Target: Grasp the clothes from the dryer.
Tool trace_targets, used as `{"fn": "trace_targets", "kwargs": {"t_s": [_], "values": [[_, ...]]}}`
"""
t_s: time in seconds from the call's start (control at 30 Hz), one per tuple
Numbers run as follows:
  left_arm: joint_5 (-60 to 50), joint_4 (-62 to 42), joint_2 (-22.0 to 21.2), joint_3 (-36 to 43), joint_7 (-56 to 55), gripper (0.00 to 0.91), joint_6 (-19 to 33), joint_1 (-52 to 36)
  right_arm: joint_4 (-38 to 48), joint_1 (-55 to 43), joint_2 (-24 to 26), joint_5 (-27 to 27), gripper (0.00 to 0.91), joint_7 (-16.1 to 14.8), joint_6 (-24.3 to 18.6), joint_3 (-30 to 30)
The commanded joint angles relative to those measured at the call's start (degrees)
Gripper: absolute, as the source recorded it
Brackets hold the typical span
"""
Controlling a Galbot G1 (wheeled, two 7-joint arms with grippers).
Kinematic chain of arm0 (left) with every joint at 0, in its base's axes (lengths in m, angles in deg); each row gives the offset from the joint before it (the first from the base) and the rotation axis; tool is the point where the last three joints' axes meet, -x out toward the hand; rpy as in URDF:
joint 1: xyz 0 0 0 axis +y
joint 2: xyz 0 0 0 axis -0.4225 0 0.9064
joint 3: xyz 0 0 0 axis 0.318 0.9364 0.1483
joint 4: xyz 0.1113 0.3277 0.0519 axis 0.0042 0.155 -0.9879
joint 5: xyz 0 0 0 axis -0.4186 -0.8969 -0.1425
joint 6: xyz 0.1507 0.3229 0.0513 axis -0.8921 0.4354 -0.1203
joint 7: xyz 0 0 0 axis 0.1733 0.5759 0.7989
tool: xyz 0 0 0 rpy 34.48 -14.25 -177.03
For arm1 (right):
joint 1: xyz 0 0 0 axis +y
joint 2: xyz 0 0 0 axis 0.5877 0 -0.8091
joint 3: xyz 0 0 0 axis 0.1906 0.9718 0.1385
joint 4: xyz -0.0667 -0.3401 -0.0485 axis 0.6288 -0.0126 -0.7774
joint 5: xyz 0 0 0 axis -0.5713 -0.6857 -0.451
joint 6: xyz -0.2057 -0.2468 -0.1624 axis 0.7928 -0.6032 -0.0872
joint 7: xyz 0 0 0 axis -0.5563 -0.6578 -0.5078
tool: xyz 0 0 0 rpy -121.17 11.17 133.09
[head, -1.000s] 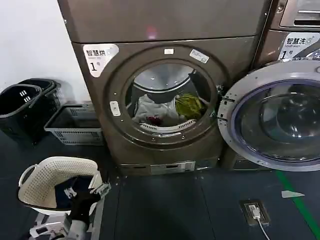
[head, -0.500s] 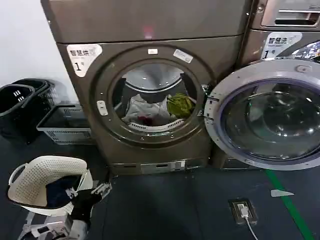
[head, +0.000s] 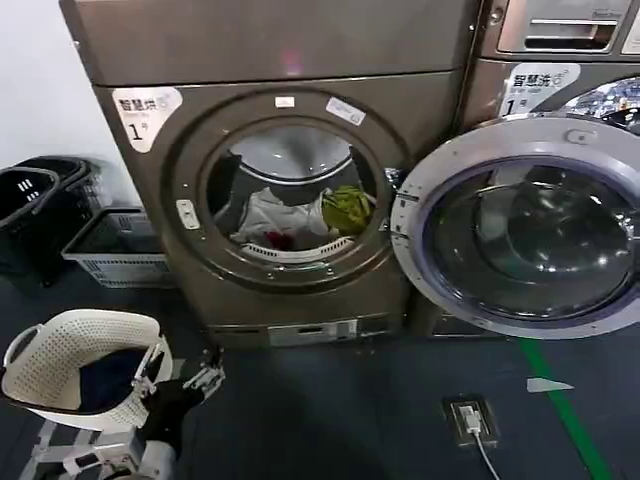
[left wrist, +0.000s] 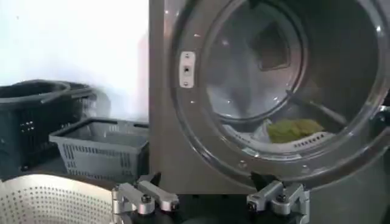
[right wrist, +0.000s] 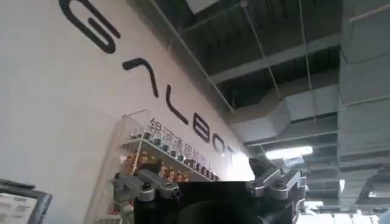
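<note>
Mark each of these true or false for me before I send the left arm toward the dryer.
1. The dryer door is shut. False: it stands swung open to the right of the drum opening.
2. A green garment lies in the drum beside a white garment. True.
3. The left gripper is inside the drum. False: it is low in front of the dryer, outside it, beside the white basket.
4. The left gripper's fingers are apart with nothing between them. True.
5. The grey crate sits on top of the dryer. False: it is on the floor to the dryer's left, next to the black baskets.
</note>
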Motion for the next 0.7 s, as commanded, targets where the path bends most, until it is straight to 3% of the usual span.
{"fn": "trace_targets", "kwargs": {"t_s": [0.03,0.7], "values": [[0.2,0.1,0.3,0.0,0.2,0.907,-0.4,0.2,-0.1,0.0,0.1,0.0,0.907,-0.1,0.1,0.0],[0.3,0.2,0.4,0.2,0.3,0.907,-0.5,0.3,-0.1,0.0,0.0,0.2,0.907,0.4,-0.1,0.0]]}}
